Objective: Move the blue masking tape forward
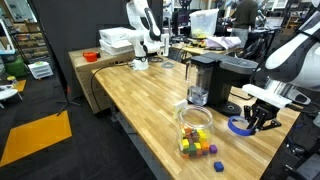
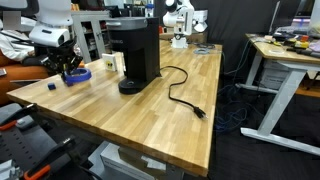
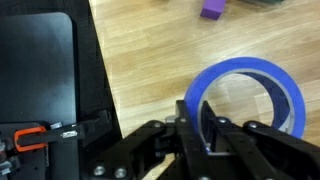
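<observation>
The blue masking tape (image 3: 262, 85) is a blue ring with an open centre, held above the wooden table (image 3: 150, 60). In the wrist view my gripper (image 3: 198, 128) has its black fingers closed on the ring's near rim, one finger inside and one outside. In both exterior views the tape (image 1: 238, 126) (image 2: 80, 76) is held above the table in the gripper (image 1: 262, 120) (image 2: 70, 70), near the coffee machine.
A black coffee machine (image 1: 225, 80) (image 2: 137, 50) with a trailing cord (image 2: 185, 95) stands mid-table. A clear jar (image 1: 196, 128) holds coloured cubes, with more cubes beside it. A purple cube (image 3: 213, 9) lies past the tape. A black surface (image 3: 40, 70) lies beside the table.
</observation>
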Available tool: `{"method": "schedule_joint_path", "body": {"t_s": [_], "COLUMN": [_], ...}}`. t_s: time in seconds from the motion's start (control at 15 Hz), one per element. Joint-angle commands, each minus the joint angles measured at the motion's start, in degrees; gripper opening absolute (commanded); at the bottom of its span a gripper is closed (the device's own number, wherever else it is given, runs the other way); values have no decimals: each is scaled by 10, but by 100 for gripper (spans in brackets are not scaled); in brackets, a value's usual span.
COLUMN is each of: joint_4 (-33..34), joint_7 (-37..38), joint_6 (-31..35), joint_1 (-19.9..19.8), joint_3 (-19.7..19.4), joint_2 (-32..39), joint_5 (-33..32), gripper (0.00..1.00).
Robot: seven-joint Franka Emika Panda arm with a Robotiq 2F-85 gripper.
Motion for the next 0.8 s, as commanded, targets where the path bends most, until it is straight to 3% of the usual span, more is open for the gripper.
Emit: {"method": "schedule_joint_path", "body": {"t_s": [0.0, 0.47, 0.53, 0.73], "joint_4": [1, 3, 3, 3], "joint_7": [17, -3, 15, 15], "joint_6": [44, 84, 71, 73], "joint_1": [10, 20, 13, 15], "joint_3": [9, 18, 15, 17], "joint_2": [-4, -5, -2, -1], "joint_5": [34, 134, 101, 110], "gripper": [4, 4, 16, 16]}}
